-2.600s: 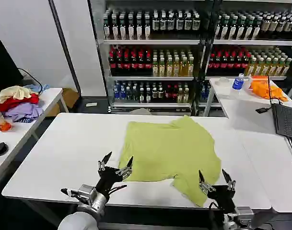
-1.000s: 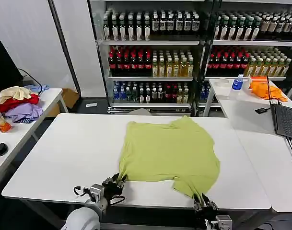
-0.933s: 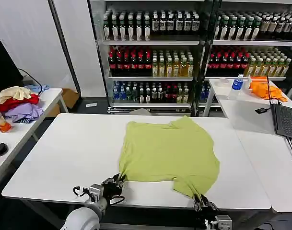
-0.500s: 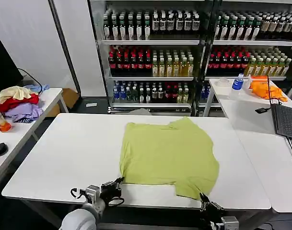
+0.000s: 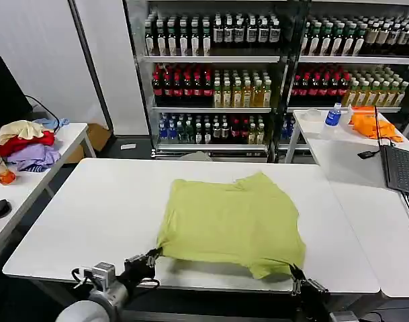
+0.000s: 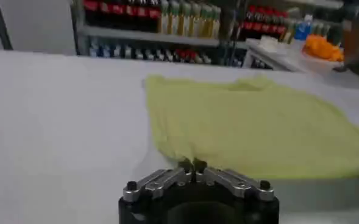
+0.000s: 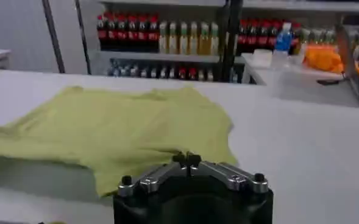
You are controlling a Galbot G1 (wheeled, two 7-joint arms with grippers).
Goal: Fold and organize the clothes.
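At the near edge of the white table (image 5: 90, 215), toward its left part, the left gripper (image 5: 152, 254) has its fingers pinched together on the near left corner of the lime T-shirt (image 5: 231, 221), the hem drawn into a small peak where the tips meet (the left wrist view shows the two tips (image 6: 192, 165) touching, with a fold of yellow-green cloth caught between them). Further along the same near edge, toward the right, the right gripper (image 5: 295, 271) is likewise clamped on the shirt's near right corner, where a flap of cloth hangs down toward the edge; in the right wrist view its fingertips (image 7: 188, 159) are closed together on the cloth. Between the two grippers the T-shirt is spread over the middle of the table, only its far part lying on it, with soft wrinkles, its near hem held up in the air just inside the table's near edge and its far hem well short of the far edge. On a side table to the left sits a pile of cream, red and lavender clothes (image 5: 26, 144). To the right, another table carries an orange cloth (image 5: 372, 123) and an open laptop (image 5: 400, 169). Behind stand shelves of bottles (image 5: 217, 87).
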